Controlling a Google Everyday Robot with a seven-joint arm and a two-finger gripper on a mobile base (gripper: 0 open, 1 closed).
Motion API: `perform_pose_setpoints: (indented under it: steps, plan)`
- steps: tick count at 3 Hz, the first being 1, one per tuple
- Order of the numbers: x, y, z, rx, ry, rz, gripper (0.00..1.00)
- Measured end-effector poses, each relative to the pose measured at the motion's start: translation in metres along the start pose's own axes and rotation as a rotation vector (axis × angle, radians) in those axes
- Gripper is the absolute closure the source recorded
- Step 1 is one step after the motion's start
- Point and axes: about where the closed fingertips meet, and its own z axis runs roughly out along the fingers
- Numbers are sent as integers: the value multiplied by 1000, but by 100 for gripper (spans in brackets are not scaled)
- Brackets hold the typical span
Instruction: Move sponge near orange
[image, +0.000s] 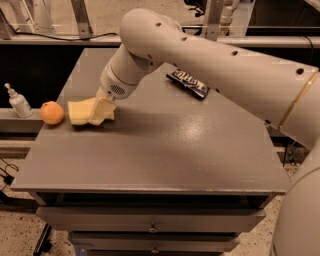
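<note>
- the gripper (103, 110) looks to be letting go of the sponge (79, 111), which pokes out past its tips, low on the table (150, 160).
- the orange (52, 112) sits just left of the sponge, so this looks like the placing step.
- next it probably needs to finish letting go and lift clear without bumping either.

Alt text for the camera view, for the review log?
The robot's pincer is letting go of a pale yellow foam sponge near the left edge of a grey table, just right of a small round orange fruit. A white pump bottle stands left of the fruit; a dark snack packet lies farther back.
</note>
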Motion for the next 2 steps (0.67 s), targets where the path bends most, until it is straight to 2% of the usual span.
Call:
perform_pose_setpoints:
  steps: [2]
  plan:
    - [1, 2, 5, -6, 9, -1, 12]
